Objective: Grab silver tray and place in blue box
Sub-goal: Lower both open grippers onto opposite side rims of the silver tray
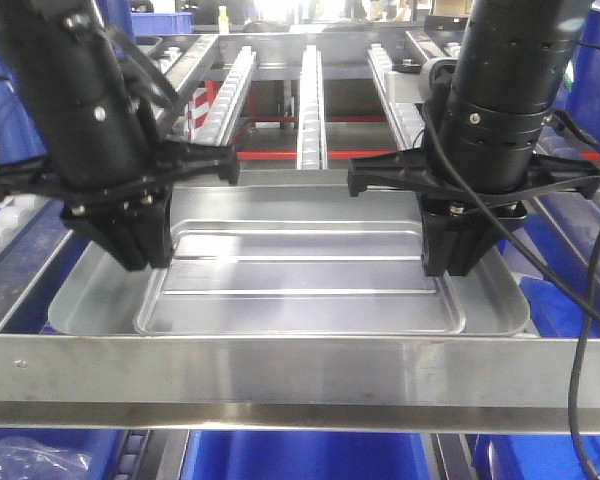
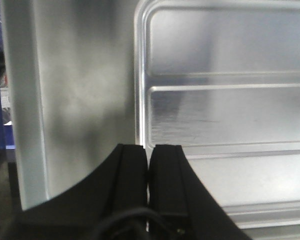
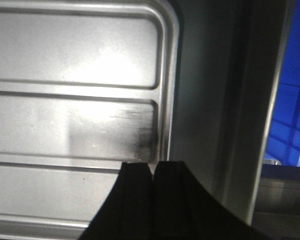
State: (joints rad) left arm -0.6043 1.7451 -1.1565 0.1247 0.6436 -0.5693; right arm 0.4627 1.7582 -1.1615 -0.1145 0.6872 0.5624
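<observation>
The silver tray lies flat on the conveyor frame, with a recessed centre panel and two long ridges. My left gripper stands on the tray's left side. In the left wrist view that gripper is shut on the raised left edge of the tray's centre panel. My right gripper stands on the tray's right side. The right wrist view has that gripper shut on the panel's right edge of the tray. Only a strip of the blue box shows below the front rail.
A flat steel rail with screws crosses in front of the tray. Roller tracks run away behind it. Blue bins stand at the right, and blue plastic shows past the tray's rim. A plastic bag lies at the bottom left.
</observation>
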